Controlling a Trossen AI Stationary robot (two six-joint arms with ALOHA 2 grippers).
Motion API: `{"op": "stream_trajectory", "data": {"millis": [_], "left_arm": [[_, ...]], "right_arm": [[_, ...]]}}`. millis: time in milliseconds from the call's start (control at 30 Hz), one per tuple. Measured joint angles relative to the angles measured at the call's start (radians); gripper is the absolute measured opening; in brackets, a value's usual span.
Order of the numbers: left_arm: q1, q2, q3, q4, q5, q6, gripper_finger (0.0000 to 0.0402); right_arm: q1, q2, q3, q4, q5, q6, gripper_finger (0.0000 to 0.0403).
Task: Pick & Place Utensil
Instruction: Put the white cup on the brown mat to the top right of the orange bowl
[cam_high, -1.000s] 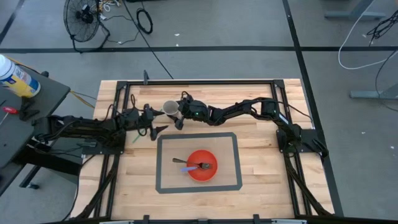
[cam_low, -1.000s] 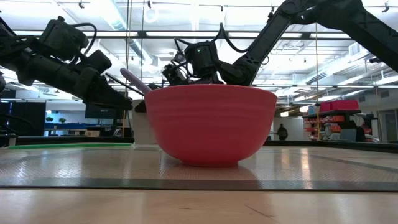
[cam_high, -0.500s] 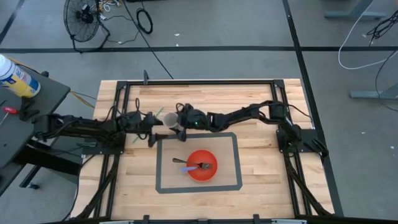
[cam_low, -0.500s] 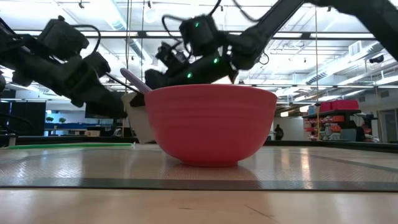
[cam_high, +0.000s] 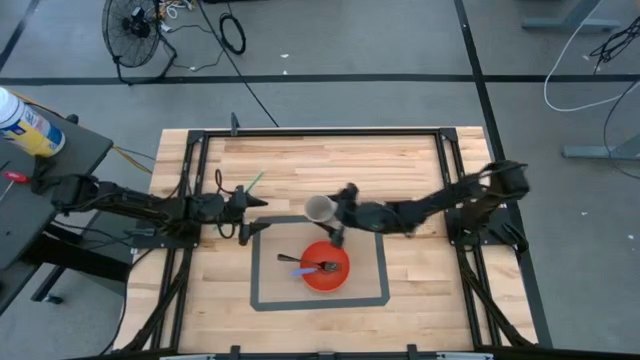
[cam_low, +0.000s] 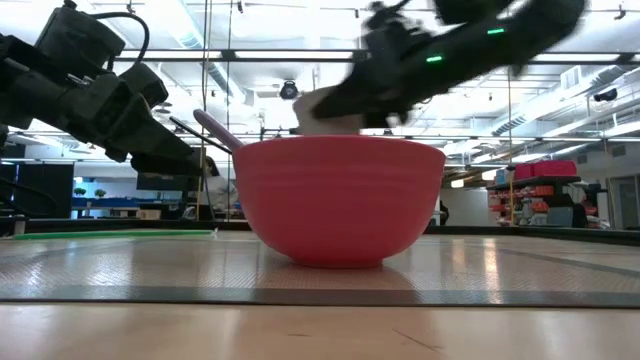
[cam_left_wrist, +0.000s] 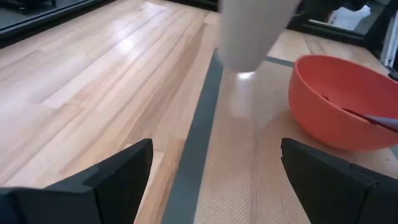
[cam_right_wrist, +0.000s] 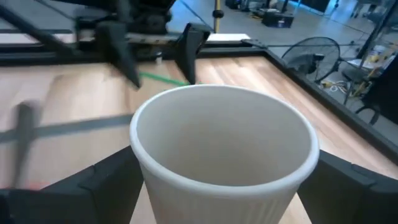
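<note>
A white ribbed paper cup (cam_high: 319, 208) is in my right gripper (cam_high: 332, 209), off the table near the far left rim of the red bowl (cam_high: 325, 266). It fills the right wrist view (cam_right_wrist: 224, 149) and blurs above the bowl (cam_low: 340, 200) in the low view (cam_low: 325, 108). The bowl stands on a grey-bordered mat and holds a purple spoon (cam_high: 292, 259) and a dark fork (cam_high: 318, 268). My left gripper (cam_high: 250, 216) is open, just left of the mat's far left corner, touching nothing. A green stick (cam_high: 253, 182) lies on the wood behind it. My right gripper is shut on the cup's ribbed wall (cam_right_wrist: 149, 186) below the rim, one finger (cam_right_wrist: 102, 186) on each side. It comes roughly level from the table's right. The cup is upright, mouth up, lifted clear of the table (cam_left_wrist: 252, 31).
A black frame (cam_high: 195, 150) runs round the wooden table top. The mat's dark border (cam_left_wrist: 202, 130) passes between my left fingers in the left wrist view. Bare wood lies far of the mat and on its right. A fan and cables are on the floor beyond.
My right gripper has carried the cup from beside my left gripper toward the table's right and near edge, to just behind the bowl, lifting it. The right arm has drawn back toward its base. The cup stays upright in the hold.
</note>
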Motion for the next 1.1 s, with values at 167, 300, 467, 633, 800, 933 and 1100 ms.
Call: {"op": "stream_trajectory", "data": {"millis": [167,300,467,633,800,933,1100], "left_arm": [[-0.032,0.000,0.000,0.001,-0.055,-0.037,0.0360],[-0.047,0.001,0.000,0.010,-0.067,-0.058,0.0360],[-0.049,0.001,-0.001,0.011,-0.092,-0.074,0.0360],[-0.049,0.001,-0.001,0.012,-0.137,-0.077,0.0360],[-0.048,0.001,-0.001,0.012,-0.166,-0.101,0.0360],[-0.048,0.001,-0.001,0.012,-0.195,-0.101,0.0360],[-0.048,0.001,-0.001,0.012,-0.205,-0.100,0.0360]], "right_arm": [[0.089,-0.166,-0.206,0.042,0.124,0.072,0.0362],[0.132,-0.252,-0.355,0.096,0.192,0.141,0.0362],[0.167,-0.269,-0.487,0.236,0.210,0.171,0.0362],[0.184,-0.269,-0.560,0.300,0.241,0.176,0.0362],[0.191,-0.266,-0.610,0.366,0.249,0.202,0.0362],[0.197,-0.265,-0.618,0.371,0.245,0.178,0.0362],[0.197,-0.241,-0.618,0.438,0.266,0.154,0.0362]]}}
